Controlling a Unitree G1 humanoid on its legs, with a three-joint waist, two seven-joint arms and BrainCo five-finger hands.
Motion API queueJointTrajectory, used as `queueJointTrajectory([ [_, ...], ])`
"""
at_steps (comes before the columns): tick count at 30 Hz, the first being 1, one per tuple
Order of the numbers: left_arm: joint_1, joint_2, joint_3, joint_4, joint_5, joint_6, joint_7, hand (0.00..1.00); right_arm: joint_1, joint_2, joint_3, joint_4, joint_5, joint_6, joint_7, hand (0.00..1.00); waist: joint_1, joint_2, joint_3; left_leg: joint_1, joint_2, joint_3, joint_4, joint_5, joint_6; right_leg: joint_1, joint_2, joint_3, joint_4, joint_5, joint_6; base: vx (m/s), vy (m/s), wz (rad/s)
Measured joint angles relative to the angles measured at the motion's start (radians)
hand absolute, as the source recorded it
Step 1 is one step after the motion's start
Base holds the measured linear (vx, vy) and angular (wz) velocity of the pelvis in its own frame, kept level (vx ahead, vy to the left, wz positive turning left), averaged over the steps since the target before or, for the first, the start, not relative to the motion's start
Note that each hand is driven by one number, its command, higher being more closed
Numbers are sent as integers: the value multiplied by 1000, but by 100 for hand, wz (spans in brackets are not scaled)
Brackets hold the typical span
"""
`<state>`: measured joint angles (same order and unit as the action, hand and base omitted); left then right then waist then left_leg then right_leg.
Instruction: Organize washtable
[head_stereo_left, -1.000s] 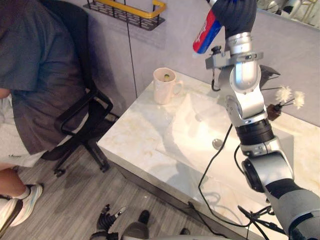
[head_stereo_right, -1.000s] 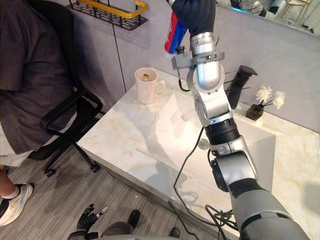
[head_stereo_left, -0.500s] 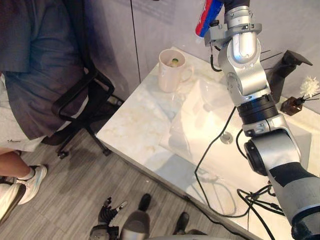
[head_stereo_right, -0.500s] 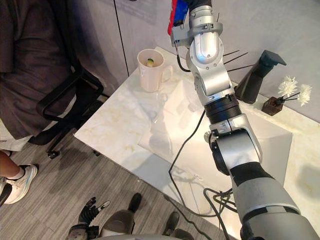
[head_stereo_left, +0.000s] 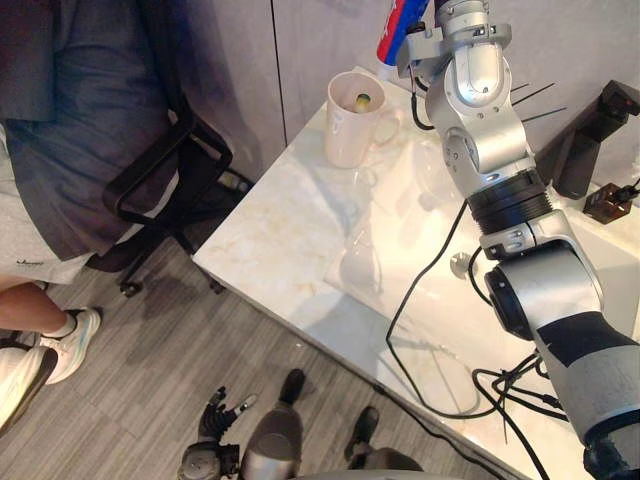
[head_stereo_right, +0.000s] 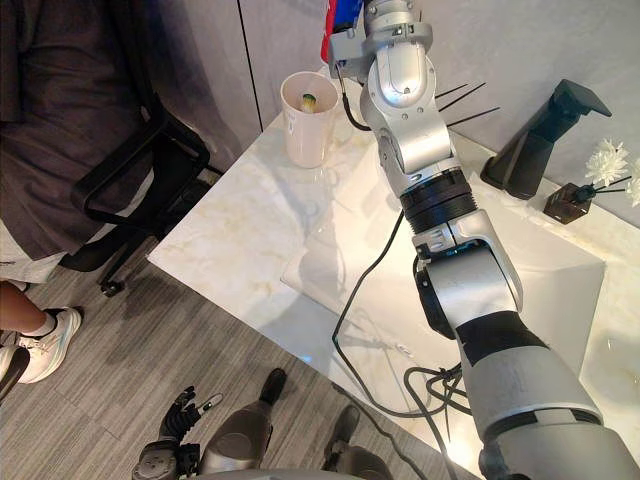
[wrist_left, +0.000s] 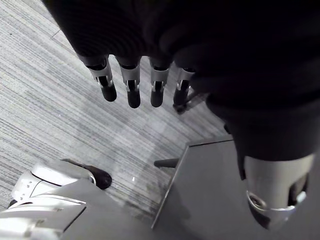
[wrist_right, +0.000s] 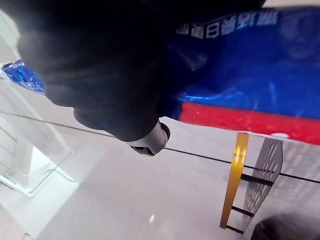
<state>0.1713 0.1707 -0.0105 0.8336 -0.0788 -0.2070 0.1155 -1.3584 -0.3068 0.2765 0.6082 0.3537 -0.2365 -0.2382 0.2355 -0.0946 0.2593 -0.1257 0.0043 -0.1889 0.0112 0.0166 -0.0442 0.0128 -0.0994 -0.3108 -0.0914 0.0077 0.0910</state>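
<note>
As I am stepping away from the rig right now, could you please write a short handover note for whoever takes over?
Right hand: shut on the red-and-blue tube, raised above the washtable's back corner; the yellow-railed rack shows past it.
Left hand: open, idle, hanging over the floor.
Mug: upright on that corner, below the tube.
Done: tube picked up. Left: place it, probably in the mug or rack.

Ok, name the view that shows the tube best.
Right wrist view: the tube is close up, gripped in the right hand. Both eye views catch its end at the top edge. The left wrist view looks past the left hand at floor.
</note>
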Motion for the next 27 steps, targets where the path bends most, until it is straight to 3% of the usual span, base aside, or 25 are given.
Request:
queueJointTrajectory([
  [4,0,2,-19,0,-1,0,1,0,-9,23,16,16,-1,2,3,100,1,12,8,-2,0,-3,1,0,0,0,1,-4,0,0,0,0,0,0],
  [22,0,3,-22,1,-25,-10,1,0,-9,27,57,122,-11,27,8,100,5,15,40,-21,-2,-16,5,0,0,-11,1,-19,0,0,0,1,2,1],
  [23,0,3,-22,1,-26,-10,1,0,-9,27,57,122,-11,27,7,0,5,15,40,-24,-3,-16,6,0,0,-14,0,-19,1,0,0,0,0,0],
  [27,0,3,-22,1,-29,-12,1,0,-9,27,57,122,-12,27,7,0,5,15,49,-27,-3,-17,9,0,0,-16,0,-19,3,0,0,0,0,0],
])
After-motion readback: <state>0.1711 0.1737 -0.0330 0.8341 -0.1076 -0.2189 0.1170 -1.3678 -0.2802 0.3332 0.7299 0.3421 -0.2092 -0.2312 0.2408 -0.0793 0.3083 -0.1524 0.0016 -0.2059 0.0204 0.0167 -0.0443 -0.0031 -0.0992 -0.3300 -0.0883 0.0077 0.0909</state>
